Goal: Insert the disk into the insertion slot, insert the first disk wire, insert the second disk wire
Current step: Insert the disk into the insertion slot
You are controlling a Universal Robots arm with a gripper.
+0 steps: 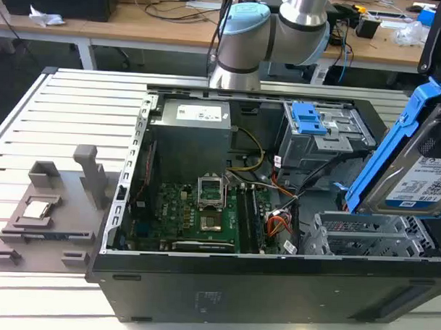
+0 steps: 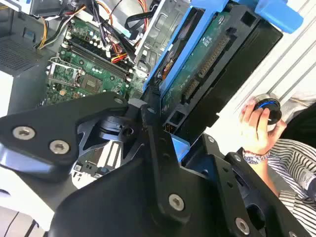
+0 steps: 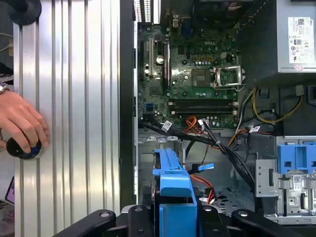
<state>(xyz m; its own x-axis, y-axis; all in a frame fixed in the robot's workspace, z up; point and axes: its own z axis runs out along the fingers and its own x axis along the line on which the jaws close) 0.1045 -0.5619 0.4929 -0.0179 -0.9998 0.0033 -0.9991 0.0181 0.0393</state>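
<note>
My gripper point(image 2: 173, 129) is shut on the disk point(image 1: 420, 175), a silver drive with a white-and-blue label in a bright blue carrier. The disk hangs tilted in the air at the exterior view's right, above the open computer case. Its green circuit-board underside point(image 2: 207, 64) faces the camera in the second wrist view. In the first wrist view the carrier's blue edge point(image 3: 173, 185) stands between the black fingers point(image 3: 140, 217). The insertion slot point(image 1: 359, 233), a low grey perforated cage, lies just below the disk. A thin red wire point(image 3: 201, 181) runs beside the carrier, over the cage.
A taller grey cage with a blue latch point(image 1: 309, 119) stands behind the slot. The motherboard point(image 1: 204, 211) and bundled orange-yellow-black wires point(image 1: 278, 225) fill the case's middle. A person's hand point(image 3: 19, 123) holds a round knob on the slatted table point(image 3: 74, 98). A grey fixture point(image 1: 49, 210) lies at the exterior view's left.
</note>
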